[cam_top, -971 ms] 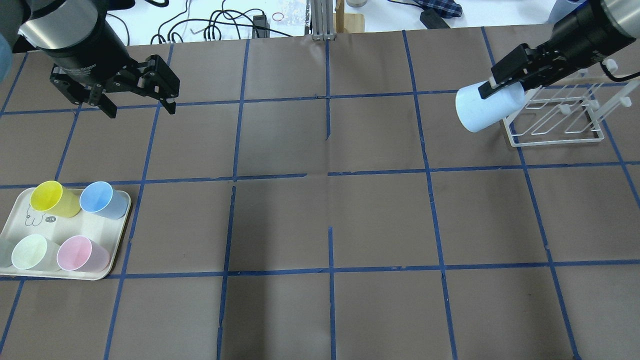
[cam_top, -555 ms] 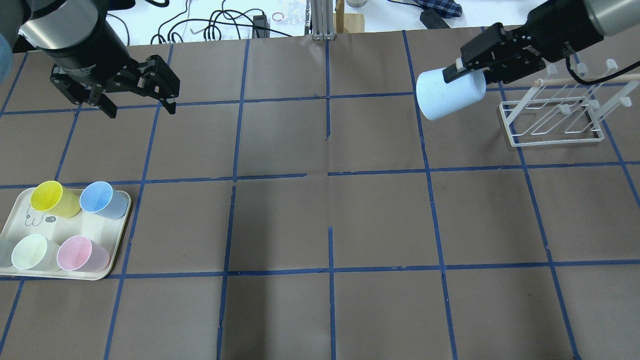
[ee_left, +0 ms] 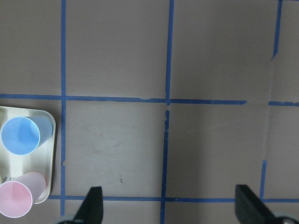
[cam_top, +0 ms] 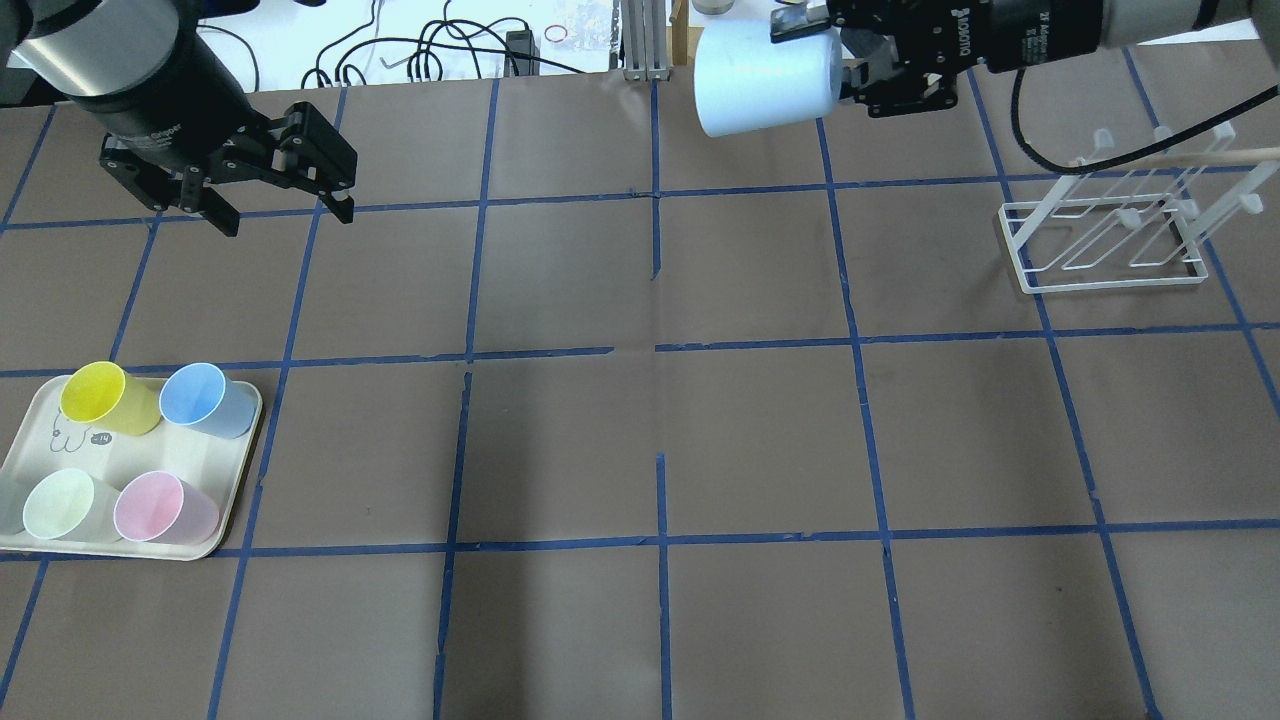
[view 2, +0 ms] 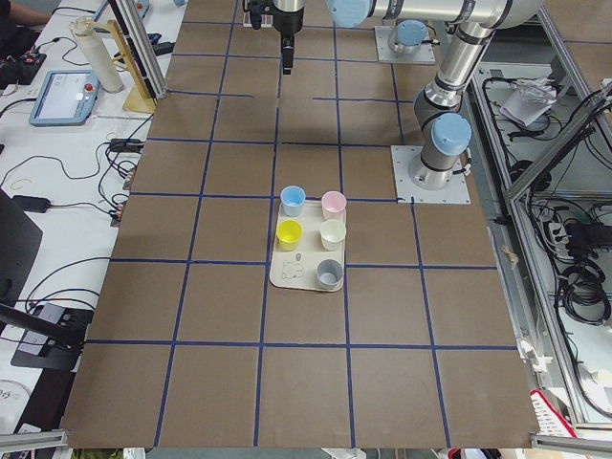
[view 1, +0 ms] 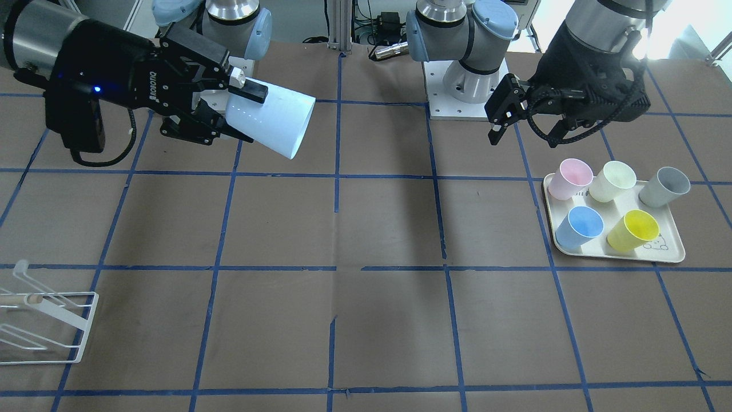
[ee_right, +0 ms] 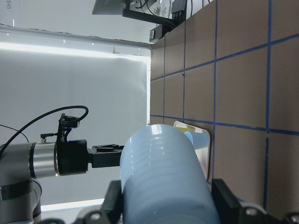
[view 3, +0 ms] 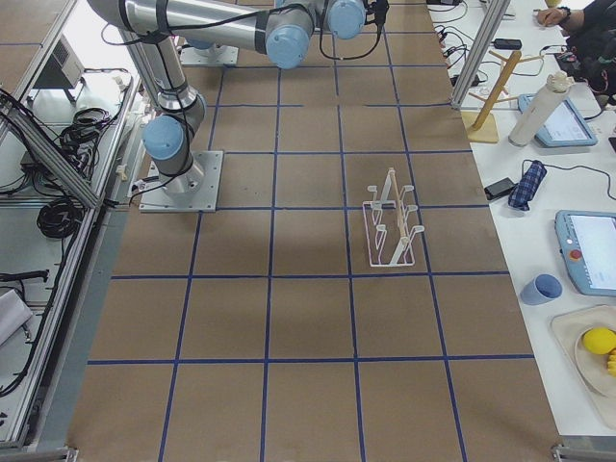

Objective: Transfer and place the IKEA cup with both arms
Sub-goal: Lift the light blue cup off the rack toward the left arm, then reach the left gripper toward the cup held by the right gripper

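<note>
Matte, tapered plastic IKEA cup lies horizontal, clamped between right gripper fingers. Left gripper spread wide, empty.

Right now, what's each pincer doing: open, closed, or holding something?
Left pincer: open, holding nothing.
Right pincer: closed on the IKEA cup, held above the table.
</note>
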### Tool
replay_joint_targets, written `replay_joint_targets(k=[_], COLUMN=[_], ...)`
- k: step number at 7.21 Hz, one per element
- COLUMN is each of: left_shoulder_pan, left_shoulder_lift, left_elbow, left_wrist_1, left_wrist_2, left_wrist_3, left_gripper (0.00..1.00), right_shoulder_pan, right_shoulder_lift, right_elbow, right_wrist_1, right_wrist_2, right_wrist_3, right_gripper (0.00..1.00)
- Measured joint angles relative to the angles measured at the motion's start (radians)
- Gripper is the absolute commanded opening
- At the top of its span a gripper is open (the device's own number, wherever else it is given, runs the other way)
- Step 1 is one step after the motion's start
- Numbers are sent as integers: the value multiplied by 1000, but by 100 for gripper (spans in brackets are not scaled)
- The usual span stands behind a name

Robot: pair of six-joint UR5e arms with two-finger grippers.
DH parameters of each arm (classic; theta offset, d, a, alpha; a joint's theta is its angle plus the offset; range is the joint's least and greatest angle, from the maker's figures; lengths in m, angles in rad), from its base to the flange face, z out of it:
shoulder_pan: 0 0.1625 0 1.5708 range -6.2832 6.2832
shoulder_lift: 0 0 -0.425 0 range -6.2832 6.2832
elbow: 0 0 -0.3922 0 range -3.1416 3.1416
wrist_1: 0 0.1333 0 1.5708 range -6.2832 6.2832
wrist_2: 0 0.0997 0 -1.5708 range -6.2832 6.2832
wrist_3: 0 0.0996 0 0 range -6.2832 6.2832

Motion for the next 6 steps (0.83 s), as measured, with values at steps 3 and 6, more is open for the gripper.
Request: replay_joint_targets(k=[3,6], left_shoulder_pan=[138,194], left_shoulder_lift=[-5,0], left_elbow=[-62,-231], left_wrist_1=[-55,-71], left_wrist_2=[-387,-803], left_wrist_3=[6,6], left_gripper=[100,100], right_shoulder_pan=[93,145], right_shoulder_lift=[26,40], right_elbow=[0,0], right_wrist_1=[-3,-12], right_wrist_2=[26,66], right_wrist_3=[80,102], right_gripper=[48,48])
